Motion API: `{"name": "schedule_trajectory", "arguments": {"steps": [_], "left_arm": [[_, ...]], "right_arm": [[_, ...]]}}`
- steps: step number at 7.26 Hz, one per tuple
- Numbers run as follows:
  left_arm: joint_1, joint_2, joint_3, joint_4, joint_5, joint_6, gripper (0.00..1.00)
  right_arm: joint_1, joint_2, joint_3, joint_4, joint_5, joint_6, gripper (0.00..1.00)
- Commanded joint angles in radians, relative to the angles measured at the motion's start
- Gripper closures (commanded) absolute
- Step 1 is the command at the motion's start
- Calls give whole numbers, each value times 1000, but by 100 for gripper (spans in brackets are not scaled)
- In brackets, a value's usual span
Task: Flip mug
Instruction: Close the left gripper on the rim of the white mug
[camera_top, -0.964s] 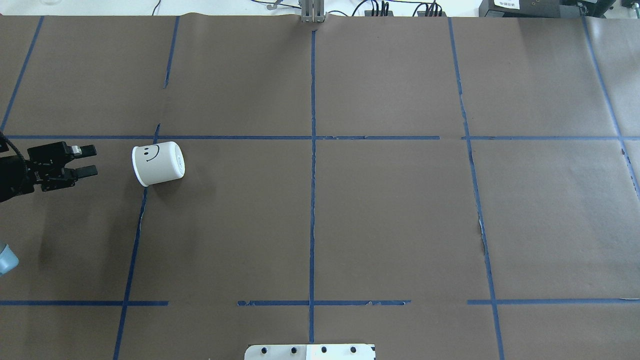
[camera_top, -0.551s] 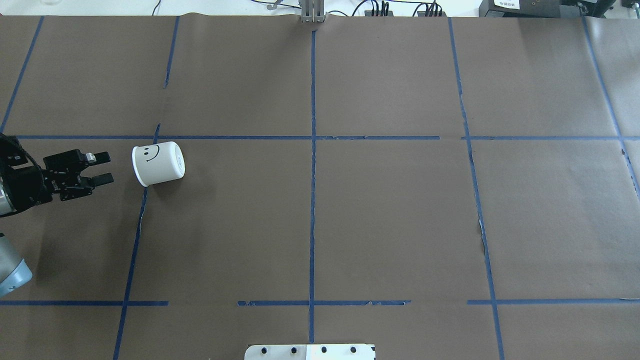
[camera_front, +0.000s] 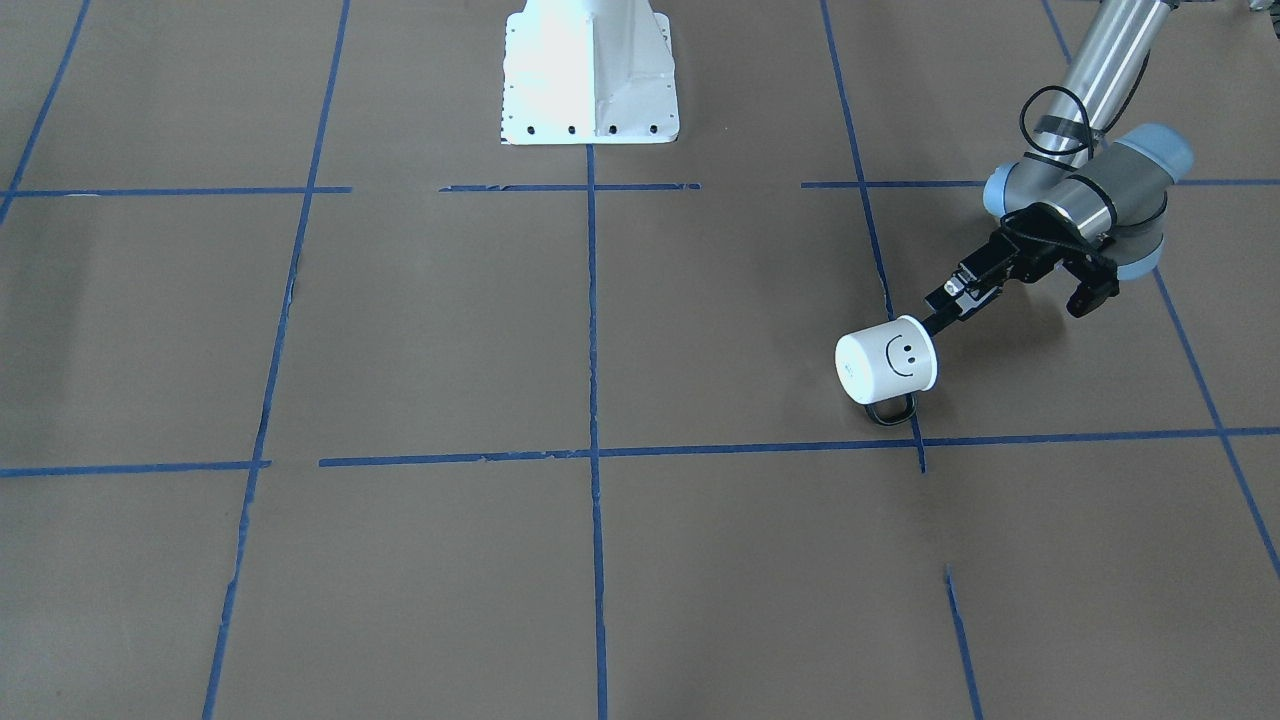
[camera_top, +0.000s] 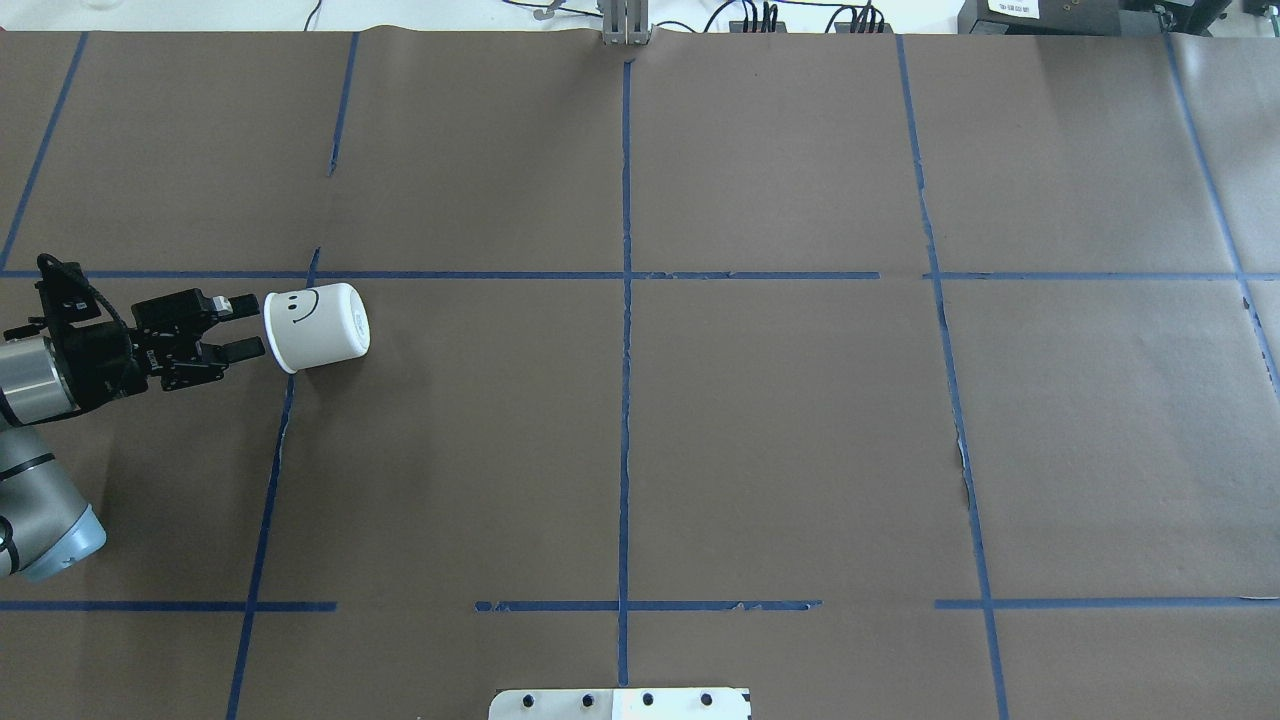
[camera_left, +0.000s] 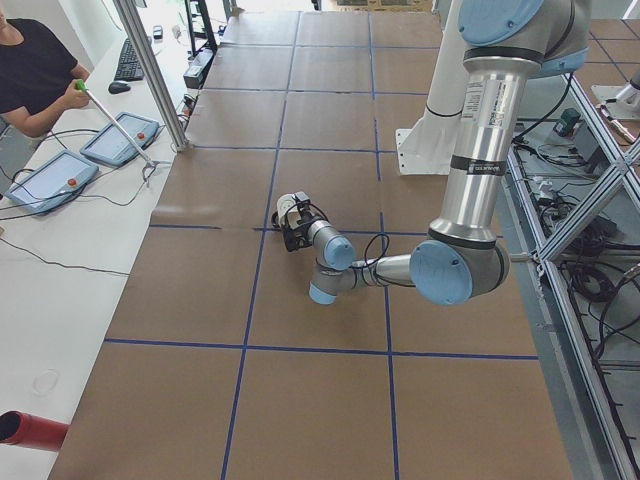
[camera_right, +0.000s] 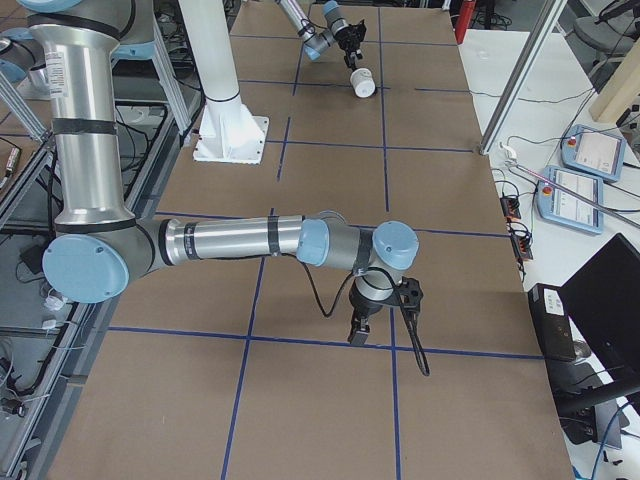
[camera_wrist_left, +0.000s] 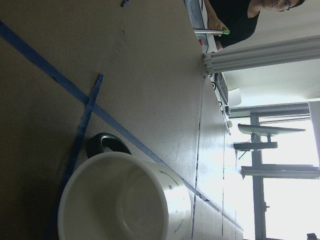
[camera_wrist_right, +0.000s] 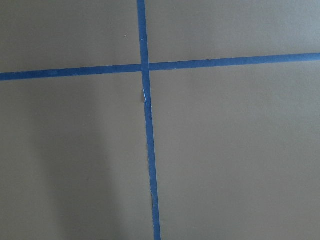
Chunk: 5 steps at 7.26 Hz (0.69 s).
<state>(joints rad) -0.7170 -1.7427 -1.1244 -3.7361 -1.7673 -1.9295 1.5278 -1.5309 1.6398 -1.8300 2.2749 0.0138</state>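
mug lay on its side on counter, mouth twd left gripper | gripper fully open, empty, tips just at rim | risk: a tip bumps rim, round mug rolls off before grip

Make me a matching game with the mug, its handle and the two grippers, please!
Things:
1. mug
2. handle
3. left gripper
4. right gripper

Descriptions:
A. open, right at the mug's mouth
B. white, lying on its side
C. far from the mug, pointing down at the table
D. dark loop

Pairs: 1-B, 2-D, 3-A, 4-C.
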Motion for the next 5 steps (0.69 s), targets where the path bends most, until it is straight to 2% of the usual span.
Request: {"name": "schedule_trajectory", "arguments": {"steps": [1, 5], "left_arm": [[2, -27, 8, 4, 0, 0, 0], [10, -38, 14, 15, 0, 1, 0]], "right_arm": [[0, 0, 0, 0, 0, 0, 0], [0, 0, 0, 0, 0, 0, 0]]}}
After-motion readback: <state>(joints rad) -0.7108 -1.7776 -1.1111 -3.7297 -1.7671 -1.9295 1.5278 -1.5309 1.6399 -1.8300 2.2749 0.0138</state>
